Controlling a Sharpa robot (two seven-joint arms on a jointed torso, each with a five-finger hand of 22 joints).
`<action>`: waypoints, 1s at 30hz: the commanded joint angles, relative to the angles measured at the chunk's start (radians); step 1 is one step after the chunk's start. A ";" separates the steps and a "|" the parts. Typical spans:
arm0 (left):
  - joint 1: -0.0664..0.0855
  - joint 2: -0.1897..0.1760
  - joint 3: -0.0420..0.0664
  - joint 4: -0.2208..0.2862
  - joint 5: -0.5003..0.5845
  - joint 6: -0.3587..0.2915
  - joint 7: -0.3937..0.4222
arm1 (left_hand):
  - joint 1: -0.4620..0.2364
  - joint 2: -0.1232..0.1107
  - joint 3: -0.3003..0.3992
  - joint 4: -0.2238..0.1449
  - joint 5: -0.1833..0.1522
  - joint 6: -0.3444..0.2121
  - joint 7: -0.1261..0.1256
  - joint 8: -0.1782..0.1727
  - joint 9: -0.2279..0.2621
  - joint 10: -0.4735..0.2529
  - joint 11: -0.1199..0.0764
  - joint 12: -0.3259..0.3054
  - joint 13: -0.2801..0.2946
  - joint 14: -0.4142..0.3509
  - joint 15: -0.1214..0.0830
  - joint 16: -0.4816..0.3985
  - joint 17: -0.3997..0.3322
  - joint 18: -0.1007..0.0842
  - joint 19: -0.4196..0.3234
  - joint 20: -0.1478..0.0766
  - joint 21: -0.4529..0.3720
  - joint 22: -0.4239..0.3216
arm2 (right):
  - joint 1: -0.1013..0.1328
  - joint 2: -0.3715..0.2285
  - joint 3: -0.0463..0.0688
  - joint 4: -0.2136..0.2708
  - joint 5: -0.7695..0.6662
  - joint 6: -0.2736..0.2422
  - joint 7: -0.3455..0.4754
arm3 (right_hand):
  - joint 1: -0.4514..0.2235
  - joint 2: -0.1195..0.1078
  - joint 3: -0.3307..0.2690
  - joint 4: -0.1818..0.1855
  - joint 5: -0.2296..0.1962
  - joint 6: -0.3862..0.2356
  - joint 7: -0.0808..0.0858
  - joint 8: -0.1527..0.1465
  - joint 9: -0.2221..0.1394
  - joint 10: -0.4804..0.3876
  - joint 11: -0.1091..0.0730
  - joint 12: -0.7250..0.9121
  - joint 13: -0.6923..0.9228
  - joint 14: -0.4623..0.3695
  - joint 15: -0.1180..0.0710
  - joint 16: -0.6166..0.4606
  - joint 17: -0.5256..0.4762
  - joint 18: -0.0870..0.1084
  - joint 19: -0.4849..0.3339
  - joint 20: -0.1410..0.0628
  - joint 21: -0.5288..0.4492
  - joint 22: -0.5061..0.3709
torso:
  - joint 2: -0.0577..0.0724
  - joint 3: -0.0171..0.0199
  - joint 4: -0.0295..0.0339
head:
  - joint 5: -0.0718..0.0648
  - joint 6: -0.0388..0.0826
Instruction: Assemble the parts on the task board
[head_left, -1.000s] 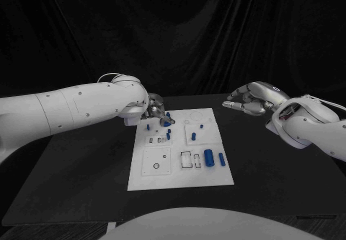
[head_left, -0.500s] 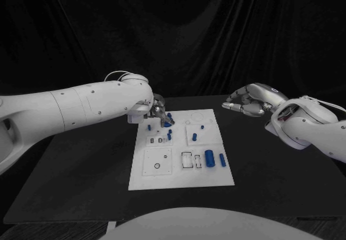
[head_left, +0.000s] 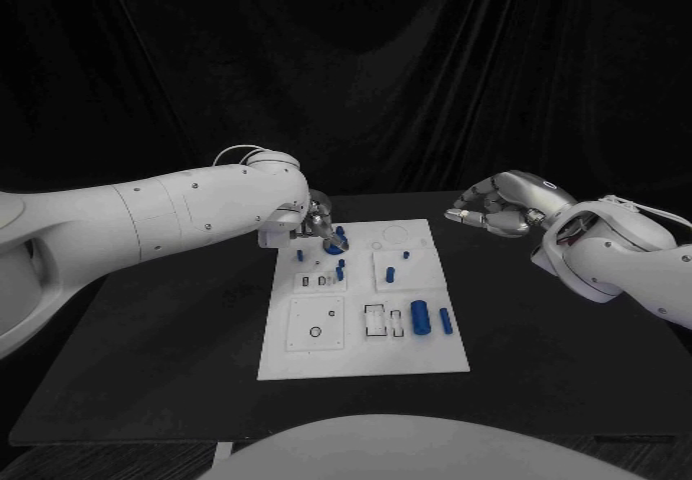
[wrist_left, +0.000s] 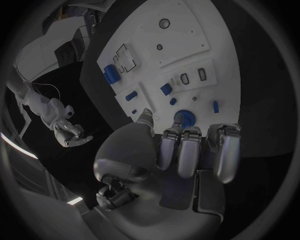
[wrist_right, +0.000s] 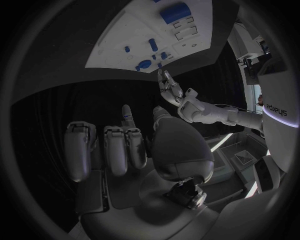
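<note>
The white task board (head_left: 361, 345) lies mid-table, also seen in the left wrist view (wrist_left: 187, 30) and the right wrist view (wrist_right: 112, 52). My left hand (head_left: 313, 220) hangs over the board's far left corner. Its fingertips (wrist_left: 181, 135) hover above a round blue part (head_left: 335, 245) (wrist_left: 185, 118) (wrist_right: 144, 65) that stands on the board. My right hand (head_left: 498, 212) (wrist_right: 125, 145) hovers above the table off the board's far right corner, with its fingers curled in and nothing in them.
A large blue cylinder (head_left: 418, 315) (wrist_left: 110, 74) and a thinner one (head_left: 444, 319) lie at the board's near right. Small blue pegs (head_left: 339, 270) (head_left: 389, 271) stand mid-board. Bare black table (head_left: 159, 340) surrounds the board.
My right hand has barely moved. My left hand stays at the round blue part with only a small shift of the arm.
</note>
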 joint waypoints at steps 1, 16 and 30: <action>-0.003 0.005 0.001 -0.006 -0.003 -0.004 0.045 | -0.016 -0.001 0.007 -0.003 -0.003 0.082 -0.007 0.015 0.010 0.103 -0.005 0.003 0.262 0.104 -0.002 -0.004 0.263 0.001 0.004 0.007 -0.006 0.183 | -0.005 0.001 0.001 -0.002 -0.001 0.008 -0.018 | 0.000 0.008 -0.004 0.000 -0.001 0.006 0.002 0.006 -0.002 0.107 0.007 0.004 0.263 0.097 0.010 -0.005 0.229 0.010 0.056 0.009 -0.004 0.229 | -0.001 0.0009 0.0008 | -0.001 0.000; -0.031 0.023 0.001 -0.045 -0.003 0.033 0.008 | -0.065 -0.014 0.023 -0.003 -0.021 0.335 -0.091 0.191 0.180 0.103 -0.068 0.003 0.262 0.104 -0.060 -0.004 0.263 -0.002 0.021 -0.044 -0.003 0.198 | -0.008 0.003 0.001 -0.008 -0.001 0.007 -0.013 | 0.000 0.012 -0.010 -0.004 -0.002 0.034 0.000 0.024 0.006 0.107 0.010 0.004 0.263 0.098 0.012 -0.004 0.231 0.010 0.056 0.011 -0.005 0.228 | -0.003 0.0015 -0.0011 | 0.003 0.000; -0.061 0.049 0.001 -0.087 -0.003 0.014 0.027 | -0.076 -0.019 0.046 -0.014 -0.013 0.259 -0.103 0.302 0.438 0.103 -0.083 0.003 0.262 0.104 -0.073 -0.004 0.263 0.002 0.004 -0.061 -0.019 0.193 | -0.012 0.005 0.001 -0.013 -0.001 0.010 -0.011 | 0.002 0.012 -0.011 -0.005 0.000 0.037 -0.001 0.026 0.007 0.107 0.010 0.004 0.263 0.097 0.012 -0.005 0.229 0.011 0.056 0.011 -0.006 0.228 | -0.003 0.0005 0.0011 | 0.003 0.000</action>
